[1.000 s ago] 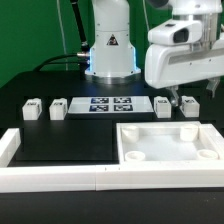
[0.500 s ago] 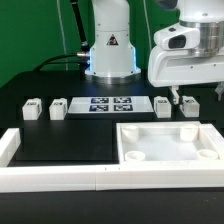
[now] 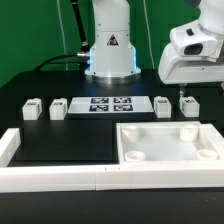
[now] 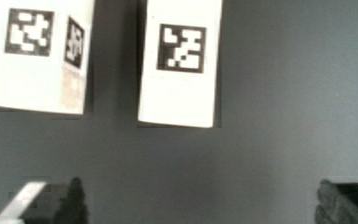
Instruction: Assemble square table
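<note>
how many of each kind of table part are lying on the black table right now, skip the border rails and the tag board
white legs: 4
square slab: 1
total: 5

Slab [image 3: 168, 143] at the exterior view's right front, legs [image 3: 58, 107] in row behind (two each side), marker board [image 3: 108, 104] between.

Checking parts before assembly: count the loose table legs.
4: far-left leg, inner-left leg, exterior view's left of the marker board; inner-right leg, far-right leg, on its right. None seems hidden.
</note>
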`<state>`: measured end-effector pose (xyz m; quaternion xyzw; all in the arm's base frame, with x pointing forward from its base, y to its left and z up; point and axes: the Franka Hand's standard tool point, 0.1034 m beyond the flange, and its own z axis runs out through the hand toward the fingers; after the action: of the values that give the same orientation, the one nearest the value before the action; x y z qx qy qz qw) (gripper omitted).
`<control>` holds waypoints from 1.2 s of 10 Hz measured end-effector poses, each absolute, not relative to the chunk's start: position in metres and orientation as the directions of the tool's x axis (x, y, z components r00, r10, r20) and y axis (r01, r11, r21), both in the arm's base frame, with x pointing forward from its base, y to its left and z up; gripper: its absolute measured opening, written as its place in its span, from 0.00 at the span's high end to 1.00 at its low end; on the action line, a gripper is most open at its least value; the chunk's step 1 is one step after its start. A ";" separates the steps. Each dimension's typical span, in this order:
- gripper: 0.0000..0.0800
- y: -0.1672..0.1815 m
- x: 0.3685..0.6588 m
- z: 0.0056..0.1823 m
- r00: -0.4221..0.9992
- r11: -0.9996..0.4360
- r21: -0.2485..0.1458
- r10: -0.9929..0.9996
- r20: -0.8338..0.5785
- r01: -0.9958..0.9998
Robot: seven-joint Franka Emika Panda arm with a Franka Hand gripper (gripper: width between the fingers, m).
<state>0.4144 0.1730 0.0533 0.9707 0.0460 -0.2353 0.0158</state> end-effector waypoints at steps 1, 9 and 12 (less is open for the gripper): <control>0.19 0.172 0.413 0.053 0.856 -0.996 0.017 0.065 -0.514 0.086; 0.19 0.176 0.397 0.031 0.628 -0.998 0.048 -0.011 -0.778 0.043; 0.19 0.174 0.379 0.013 0.588 -0.997 0.061 -0.024 -0.809 0.042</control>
<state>0.3786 0.1745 0.0131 0.8902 0.0050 -0.4541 0.0367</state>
